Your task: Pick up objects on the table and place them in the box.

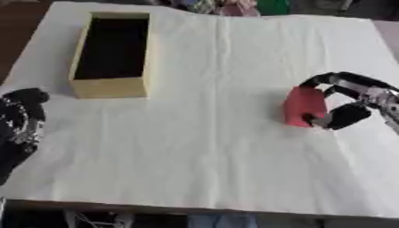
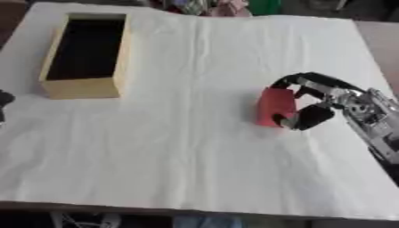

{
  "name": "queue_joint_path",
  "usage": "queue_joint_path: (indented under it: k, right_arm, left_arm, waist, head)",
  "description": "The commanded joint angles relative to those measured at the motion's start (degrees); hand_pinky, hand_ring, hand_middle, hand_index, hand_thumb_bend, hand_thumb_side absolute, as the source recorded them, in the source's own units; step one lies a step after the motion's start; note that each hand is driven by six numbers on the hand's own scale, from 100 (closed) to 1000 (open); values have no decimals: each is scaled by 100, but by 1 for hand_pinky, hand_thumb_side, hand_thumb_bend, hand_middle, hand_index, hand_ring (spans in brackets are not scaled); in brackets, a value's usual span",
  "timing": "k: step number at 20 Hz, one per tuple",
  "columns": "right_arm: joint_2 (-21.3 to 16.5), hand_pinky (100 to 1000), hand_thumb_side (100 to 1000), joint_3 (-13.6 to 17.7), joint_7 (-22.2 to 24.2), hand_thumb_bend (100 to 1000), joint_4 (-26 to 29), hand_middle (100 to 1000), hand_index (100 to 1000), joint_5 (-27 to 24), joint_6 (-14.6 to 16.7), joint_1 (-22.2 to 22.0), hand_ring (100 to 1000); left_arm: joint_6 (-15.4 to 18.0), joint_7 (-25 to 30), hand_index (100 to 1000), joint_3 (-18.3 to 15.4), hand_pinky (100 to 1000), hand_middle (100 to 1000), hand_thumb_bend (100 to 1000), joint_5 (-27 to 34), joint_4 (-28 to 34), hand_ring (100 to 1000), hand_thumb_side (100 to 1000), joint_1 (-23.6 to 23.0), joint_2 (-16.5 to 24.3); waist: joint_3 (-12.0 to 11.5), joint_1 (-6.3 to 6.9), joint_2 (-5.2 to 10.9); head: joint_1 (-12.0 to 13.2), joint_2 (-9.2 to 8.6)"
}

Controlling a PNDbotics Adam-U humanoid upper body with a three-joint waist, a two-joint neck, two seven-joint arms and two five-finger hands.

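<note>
While right hand [image 2: 315,100] fingers curl round the red block [image 2: 276,107], left hand [image 1: 22,116] — edge-cropped — grip unreadable.

box [image 1: 111,87] far left, block [image 1: 303,106] right

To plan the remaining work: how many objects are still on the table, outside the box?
1: a red object on the table's right side, with the right hand curled round it. The box interior is dark.
</note>
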State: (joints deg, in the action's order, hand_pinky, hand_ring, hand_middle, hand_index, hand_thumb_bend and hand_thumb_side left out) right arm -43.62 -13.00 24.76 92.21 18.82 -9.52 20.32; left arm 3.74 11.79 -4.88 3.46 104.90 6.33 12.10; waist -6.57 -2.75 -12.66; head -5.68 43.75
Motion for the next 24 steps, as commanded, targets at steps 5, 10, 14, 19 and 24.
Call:
queue_joint_path:
  k: [5,10,14,19,24]
  right_arm:
    - [-152,797,100,181,-424,181,228,726,661,189,-46,192,1000]
    - [-173,797,100,210,-494,189,360,725,652,266,-59,352,1000]
    - [-203,799,100,202,-422,203,467,728,651,384,-55,599,1000]
    - [-190,802,100,106,-239,224,507,734,649,541,-37,1055,1000]
    - [-2,805,100,-31,-47,238,402,738,649,784,49,1697,1000]
  left_arm:
    - [-1,2,765,-31,1000,685,100,-28,42,825,243,30,110]
    - [-1,4,765,-30,1000,685,100,-25,40,826,242,29,117]
    - [-4,12,765,-22,1000,685,100,-24,37,826,242,28,125]
    - [0,31,765,-3,1000,685,100,-18,39,826,241,26,138]
    - [0,77,765,46,1000,685,100,-5,37,826,240,34,140]
  waist:
    - [3,6,86]
    - [6,-6,99]
    - [4,-19,114]
    - [-40,-21,130]
    - [-116,-22,132]
  head:
    - [-10,37]
    - [-9,37]
    - [-7,37]
    - [-28,37]
    - [-72,37]
